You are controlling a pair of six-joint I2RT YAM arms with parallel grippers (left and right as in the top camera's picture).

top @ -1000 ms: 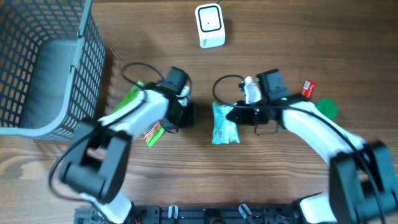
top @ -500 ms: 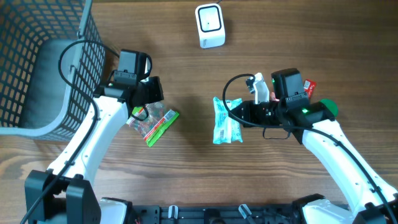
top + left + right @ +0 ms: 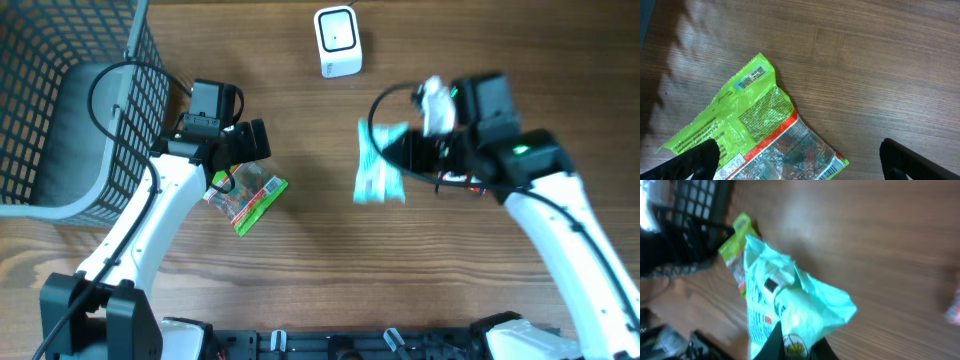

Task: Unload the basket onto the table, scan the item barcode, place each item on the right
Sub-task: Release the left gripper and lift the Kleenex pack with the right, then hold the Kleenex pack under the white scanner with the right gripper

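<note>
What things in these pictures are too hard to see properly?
- Light teal plastic packet: blurred in overhead and right wrist views; its print is unreadable.
- Green and red foil snack packet: bottom edge cuts it off in left wrist view.
- Grey mesh basket: cut off by overhead's left and top edges.

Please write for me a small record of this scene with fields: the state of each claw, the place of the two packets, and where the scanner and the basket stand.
left claw: open, over the green packet, holding nothing
right claw: shut on the teal packet
green packet: lies flat on the table, just right of the basket
teal packet: in the right claw, appears lifted, short of the scanner
scanner: white, at the far middle of the table
basket: dark mesh, far left corner
</note>
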